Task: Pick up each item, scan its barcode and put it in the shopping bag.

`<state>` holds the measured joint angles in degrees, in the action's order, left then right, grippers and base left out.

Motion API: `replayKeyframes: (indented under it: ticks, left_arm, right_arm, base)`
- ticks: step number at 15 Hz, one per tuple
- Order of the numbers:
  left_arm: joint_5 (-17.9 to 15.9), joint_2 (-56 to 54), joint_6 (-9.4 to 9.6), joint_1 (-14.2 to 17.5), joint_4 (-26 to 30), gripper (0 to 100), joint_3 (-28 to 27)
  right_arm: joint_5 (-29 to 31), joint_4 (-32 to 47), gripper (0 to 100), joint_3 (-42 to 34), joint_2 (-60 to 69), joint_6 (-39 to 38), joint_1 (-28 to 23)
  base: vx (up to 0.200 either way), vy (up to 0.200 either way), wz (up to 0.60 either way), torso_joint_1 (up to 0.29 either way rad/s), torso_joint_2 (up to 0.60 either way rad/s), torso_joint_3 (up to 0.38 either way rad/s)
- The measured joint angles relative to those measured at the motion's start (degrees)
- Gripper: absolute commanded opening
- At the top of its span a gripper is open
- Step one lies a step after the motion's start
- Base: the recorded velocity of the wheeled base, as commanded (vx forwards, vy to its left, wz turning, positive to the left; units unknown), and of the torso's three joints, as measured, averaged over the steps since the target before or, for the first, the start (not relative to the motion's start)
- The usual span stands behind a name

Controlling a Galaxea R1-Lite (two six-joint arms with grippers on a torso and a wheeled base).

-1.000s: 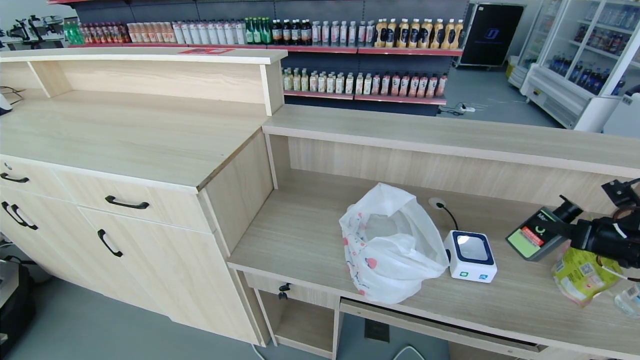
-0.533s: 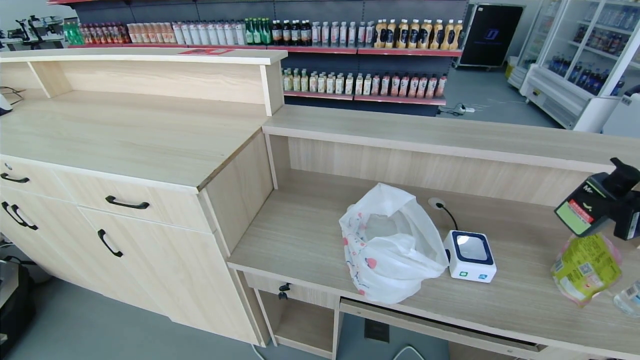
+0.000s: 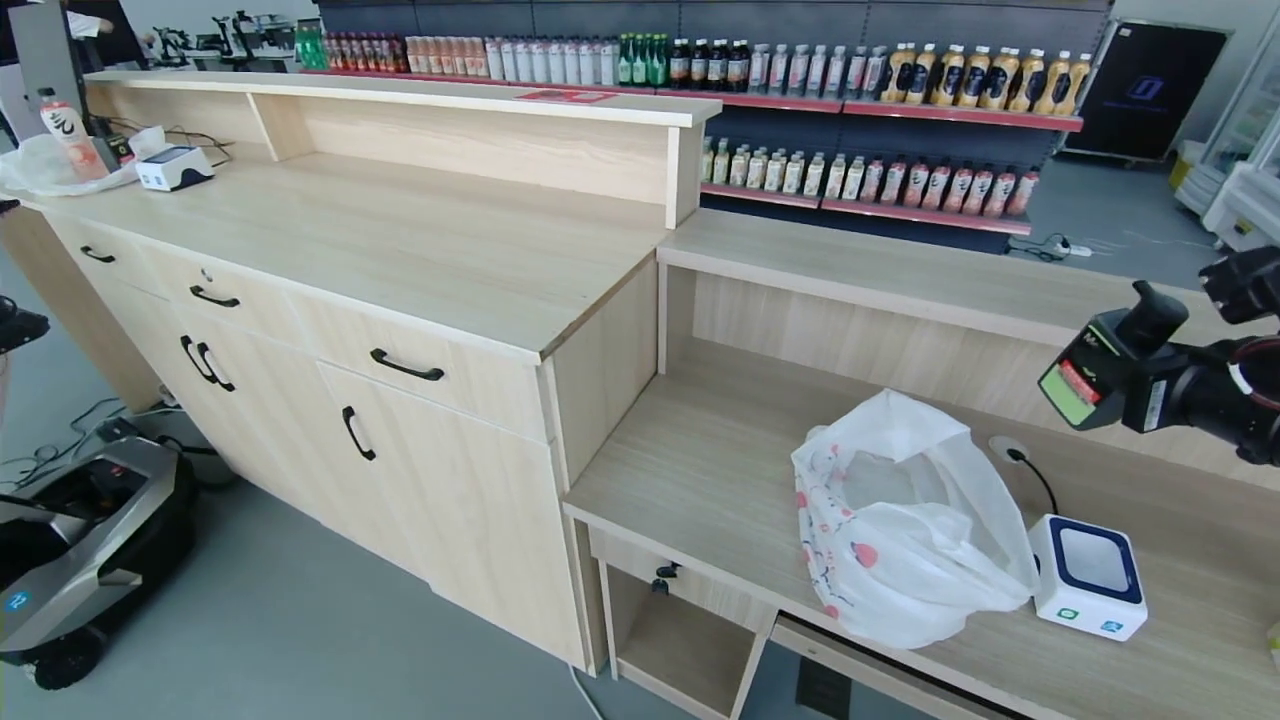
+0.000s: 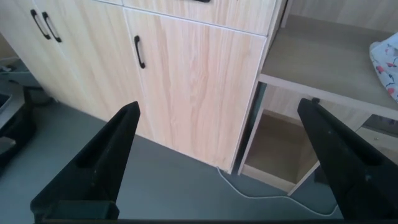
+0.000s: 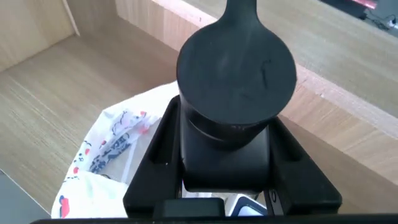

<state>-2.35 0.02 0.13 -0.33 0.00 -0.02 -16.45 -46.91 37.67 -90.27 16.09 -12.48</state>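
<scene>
Right hand (image 3: 1125, 385) clenched on a dark box item (image 3: 1075, 385) with a green and red label, held in the air above and to the right of the shopping bag (image 3: 905, 520), not touching it. Left hand (image 4: 214, 162) released, fingers (image 4: 93, 168) spread wide and holding nothing, high above the grey floor (image 4: 180, 186) in front of the cabinet doors (image 4: 186, 68), well left of the bag. Bag stands on the lower desk (image 3: 700, 470), white with red print, mouth open and facing up. White scanner (image 3: 1090, 575) with a dark-framed window sits on the desk just right of the bag, touching or nearly touching it; its black cable (image 3: 1035, 475) runs to a hole in the desk behind. Taller counter (image 3: 400, 240) with drawers is left of the bag. Shelves of bottles (image 3: 850, 75) stand far behind the bag.
</scene>
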Motion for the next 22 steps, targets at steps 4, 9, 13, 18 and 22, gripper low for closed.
replayKeyframes:
  ticks: [4, 9, 13, 18, 22]
  left_arm:
    - [0.0, 0.0, 0.00, 0.0, 0.0, 100, 0.0]
    - [0.0, 0.0, 0.02, 0.0, 0.0, 100, 0.0]
    - [0.0, 0.0, 0.00, 0.0, 0.0, 100, 0.0]
    - [0.0, 0.0, 0.02, 0.0, 0.0, 100, 0.0]
    - [0.0, 0.0, 0.05, 0.0, 0.0, 100, 0.0]
  right_arm:
    - [0.3, -2.6, 0, -1.5, -9.5, 1.0, 1.4]
    - [0.3, -3.0, 0, -2.8, -15.8, 0.9, 1.6]
    - [0.3, -7.0, 0, -2.1, -20.7, 0.8, 1.4]
    - [0.2, -10.6, 0, 0.4, -27.1, 0.7, 1.4]
    - [-0.5, -10.9, 0, 4.5, -31.3, 0.5, 1.6]
  base:
    - [0.000, 0.000, 0.00, 0.000, 0.00, 0.000]
    - [0.000, 0.000, 0.00, 0.000, 0.00, 0.000]
    - [0.000, 0.000, 0.00, 0.000, 0.00, 0.000]
    - [0.000, 0.000, 0.00, 0.000, 0.00, 0.000]
    - [0.000, 0.000, 0.00, 0.000, 0.00, 0.000]
